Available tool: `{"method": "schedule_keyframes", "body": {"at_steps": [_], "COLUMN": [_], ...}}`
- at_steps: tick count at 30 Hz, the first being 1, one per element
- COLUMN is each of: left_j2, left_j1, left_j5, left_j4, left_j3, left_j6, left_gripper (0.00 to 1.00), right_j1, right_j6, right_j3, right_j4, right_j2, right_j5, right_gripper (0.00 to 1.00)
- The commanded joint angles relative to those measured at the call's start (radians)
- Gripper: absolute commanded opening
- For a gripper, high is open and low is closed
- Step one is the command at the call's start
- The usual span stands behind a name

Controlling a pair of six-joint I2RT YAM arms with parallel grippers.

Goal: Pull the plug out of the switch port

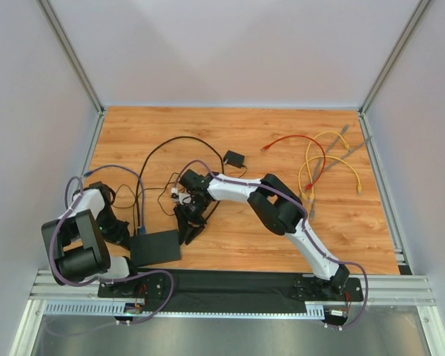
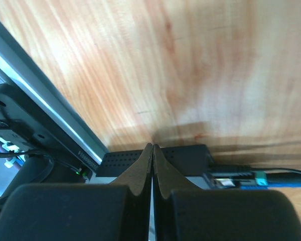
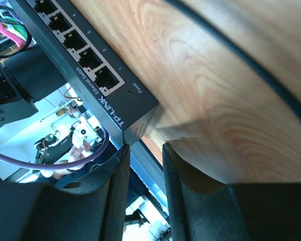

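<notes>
Top external view: a wooden table (image 1: 245,133) with both arms reaching to its near-left corner, where the switch port (image 1: 154,247) lies flat. The left gripper (image 2: 151,170), fingers pressed together and empty, sits at the switch beside the blue plug (image 2: 241,178). The right gripper (image 3: 143,191), slightly parted and empty, hovers off one corner, probably to steady the box

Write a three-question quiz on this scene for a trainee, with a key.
1. True or false: the left hand is open.
2. Which cable is plugged into the switch port? A red, B blue, C yellow.
3. Fill in: the brand printed on the switch port is ___.
Key: 1 false, it is shut. 2 B, the blue cable. 3 TP-LINK.
</notes>
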Motion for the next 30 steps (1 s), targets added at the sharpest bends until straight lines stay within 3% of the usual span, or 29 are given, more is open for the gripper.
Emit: {"method": "schedule_keyframes", "body": {"at_steps": [1, 8, 14, 18, 21, 22, 24, 30], "left_j2": [0.006, -0.02, -0.102, -0.192, -0.246, -0.25, -0.275, -0.338], "left_j1": [-0.022, -0.039, -0.038, -0.039, -0.039, -0.038, -0.039, -0.038], "left_j5": [0.034, -0.003, -0.095, -0.094, -0.039, -0.026, 0.02, 0.181], "left_j4": [-0.006, -0.018, -0.082, -0.113, -0.104, -0.108, -0.087, 0.045], "left_j3": [0.055, 0.066, 0.159, 0.198, 0.183, 0.178, 0.144, 0.118], "left_j6": [-0.018, 0.011, 0.068, 0.088, 0.121, 0.13, 0.143, 0.25], "left_gripper": [0.0, 0.01, 0.09, 0.14, 0.19, 0.2, 0.2, 0.2], "right_j1": [0.038, 0.047, 0.02, 0.015, 0.014, 0.011, 0.004, 0.0], "right_j6": [-0.059, -0.113, -0.16, -0.245, -0.282, -0.28, -0.233, -0.075], "right_j3": [-0.008, -0.021, -0.009, 0.178, 0.453, 0.613, 0.701, 0.573], "right_j4": [0.004, -0.036, -0.125, -0.201, -0.306, -0.339, -0.353, -0.09], "right_j2": [-0.009, -0.038, -0.153, -0.119, 0.063, 0.105, 0.184, 0.186], "right_j5": [0.024, 0.047, 0.376, 0.484, 0.412, 0.395, 0.343, 0.144], "right_gripper": [0.35, 0.35, 0.39, 0.48, 0.53, 0.53, 0.53, 0.51]}}
